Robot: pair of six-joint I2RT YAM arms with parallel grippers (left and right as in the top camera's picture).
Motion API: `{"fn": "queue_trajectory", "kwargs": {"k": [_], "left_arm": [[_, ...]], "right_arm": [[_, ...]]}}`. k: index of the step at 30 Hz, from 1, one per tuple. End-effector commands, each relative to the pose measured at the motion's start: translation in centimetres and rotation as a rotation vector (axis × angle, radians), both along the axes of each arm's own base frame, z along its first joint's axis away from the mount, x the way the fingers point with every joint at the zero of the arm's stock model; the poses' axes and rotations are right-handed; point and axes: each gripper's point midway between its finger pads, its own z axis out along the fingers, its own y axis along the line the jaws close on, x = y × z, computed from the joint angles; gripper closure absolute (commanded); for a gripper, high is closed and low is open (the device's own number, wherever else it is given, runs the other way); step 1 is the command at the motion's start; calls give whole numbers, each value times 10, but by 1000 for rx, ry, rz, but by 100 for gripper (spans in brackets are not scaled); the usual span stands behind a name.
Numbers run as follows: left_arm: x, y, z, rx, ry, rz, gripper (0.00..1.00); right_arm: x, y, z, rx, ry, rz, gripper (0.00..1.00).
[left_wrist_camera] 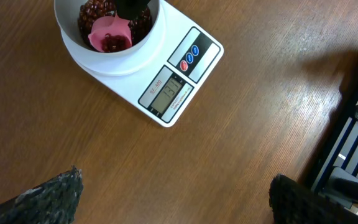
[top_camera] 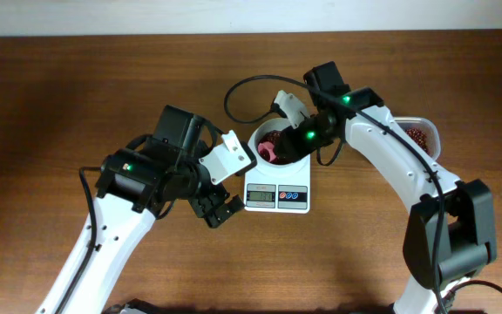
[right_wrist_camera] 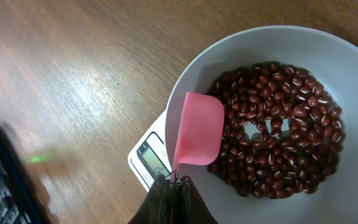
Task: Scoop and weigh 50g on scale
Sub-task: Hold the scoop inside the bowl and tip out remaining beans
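Scale (top_camera: 277,188): flat on the table (top_camera: 77,96), directly below the right pincer (right_wrist_camera: 174,182) and just ahead of the left pincer (top_camera: 220,209), not touching it.

Bowl (top_camera: 284,155): sits on the scale, part filled with red beans (right_wrist_camera: 278,124).

Display (left_wrist_camera: 167,94): lit, reading about 130.

Right pincer: jaws clamped on the handle of a pink scoop (right_wrist_camera: 199,134). The scoop extends straight out from the fingertips, inside the bowl rim, over the near edge of the beans. The left wrist view shows a few beans in its cup.

Left pincer: jaws spread wide, nothing between them, only bare table beneath.

Tub (top_camera: 419,135): holds more beans, well to the right of the right pincer, beside that arm.
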Motion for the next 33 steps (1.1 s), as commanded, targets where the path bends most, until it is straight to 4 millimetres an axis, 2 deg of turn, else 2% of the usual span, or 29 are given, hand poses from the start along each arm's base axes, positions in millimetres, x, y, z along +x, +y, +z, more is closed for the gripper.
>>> {"fn": "queue_trajectory", "kwargs": {"k": [1, 4, 8, 11, 16, 17, 19, 26, 33], "left_arm": [[0, -1, -1, -7, 5, -13, 1], [0, -1, -1, -8, 5, -13, 1], [0, -1, -1, -8, 5, -13, 1], [0, -1, -1, -8, 5, -13, 1], [0, -1, -1, -7, 5, -13, 1], [0, -1, -1, -7, 5, -13, 1], [0, -1, -1, -7, 5, -13, 1], [0, -1, -1, -8, 5, -13, 1], [0, -1, -1, -8, 5, -13, 1]], "right_arm": [[10, 3, 12, 41, -7, -9, 96], [20, -6, 23, 48, -16, -36, 96], [25, -23, 22, 41, 0, -75, 96], [26, -25, 24, 41, -8, -73, 96], [24, -26, 64, 50, -93, -54, 96], [26, -30, 61, 21, -102, -64, 96], [31, -48, 36, -148, -119, -101, 96], [24, -31, 46, -64, -105, -67, 96], [20, -23, 55, 43, -66, -51, 96]]}}
